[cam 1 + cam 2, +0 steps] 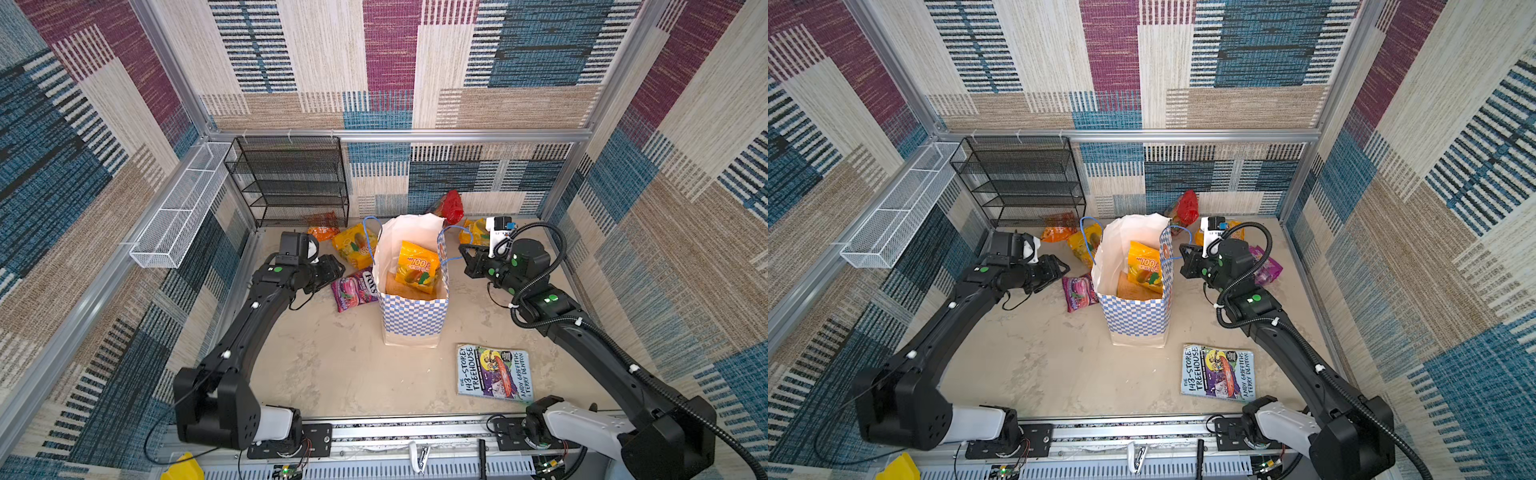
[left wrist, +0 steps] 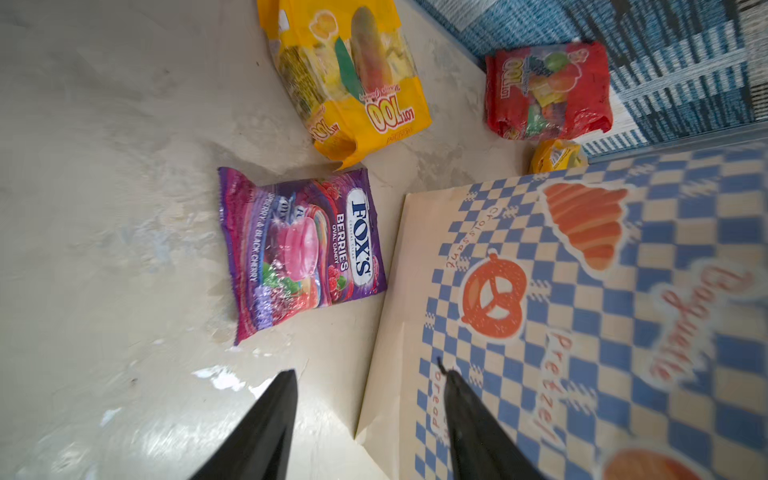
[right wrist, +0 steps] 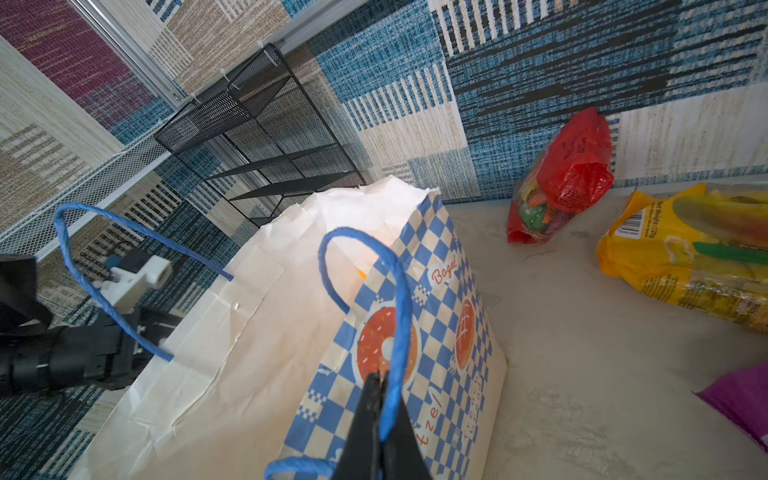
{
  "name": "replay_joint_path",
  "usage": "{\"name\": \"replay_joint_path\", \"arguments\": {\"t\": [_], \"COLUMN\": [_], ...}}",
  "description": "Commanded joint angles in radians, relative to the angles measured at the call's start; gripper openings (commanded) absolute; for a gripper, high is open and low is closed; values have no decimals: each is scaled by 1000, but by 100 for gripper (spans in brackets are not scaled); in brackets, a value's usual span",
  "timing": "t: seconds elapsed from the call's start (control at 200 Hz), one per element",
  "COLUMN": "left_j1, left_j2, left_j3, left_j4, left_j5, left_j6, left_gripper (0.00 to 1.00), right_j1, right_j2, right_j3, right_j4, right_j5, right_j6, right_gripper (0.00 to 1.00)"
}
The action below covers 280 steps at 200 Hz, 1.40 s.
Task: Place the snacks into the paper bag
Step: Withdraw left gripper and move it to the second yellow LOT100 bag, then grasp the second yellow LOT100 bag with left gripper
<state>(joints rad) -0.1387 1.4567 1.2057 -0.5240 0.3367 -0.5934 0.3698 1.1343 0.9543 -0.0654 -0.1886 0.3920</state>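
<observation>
The blue-and-white checkered paper bag (image 1: 415,320) (image 1: 1138,316) stands upright mid-table. Inside it a yellow mango packet (image 1: 417,266) leans over the brown bottom. My right gripper (image 1: 464,251) (image 3: 380,376) is shut on the bag's blue cord handle (image 3: 399,291). Left of the bag, my left gripper (image 1: 338,268) (image 2: 369,374) is open and empty, just short of the purple Fox's packet (image 1: 356,289) (image 2: 303,249). Still on the table are a mango packet (image 1: 355,245) (image 2: 353,79), orange chips (image 1: 323,228), a red packet (image 1: 451,206) (image 3: 561,174), another mango packet (image 3: 685,257) and a purple grape packet (image 1: 1266,268).
The Treehouse book (image 1: 494,372) lies flat at the front right of the bag. A black mesh rack (image 1: 291,183) stands at the back left wall, with a white wire basket (image 1: 183,208) along the left rail. Patterned walls close in three sides.
</observation>
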Motion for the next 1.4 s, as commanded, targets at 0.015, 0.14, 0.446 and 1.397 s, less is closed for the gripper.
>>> {"name": "replay_joint_path", "arguments": {"t": [0.015,0.14,0.446,1.397], "left_j1": [3,2,1,1], "left_j2": [140,298,571,740], "left_j3": [64,138,298,420], "left_j4": [121,173,242,331], "left_j5": [85,144,198,284], "left_j6": [-10,-11,-18,-157], "left_gripper": [60,65,69,5], "right_j1": [0,0,0,0], "right_j2": [8,17,35,11], "right_j3": [-1,0,1,-15], "right_j4": [26,26,28,69], "right_j5": [14,10,2,-63], "right_j6": [-6,-6,-8,-16], "right_gripper": [0,0,0,0]}}
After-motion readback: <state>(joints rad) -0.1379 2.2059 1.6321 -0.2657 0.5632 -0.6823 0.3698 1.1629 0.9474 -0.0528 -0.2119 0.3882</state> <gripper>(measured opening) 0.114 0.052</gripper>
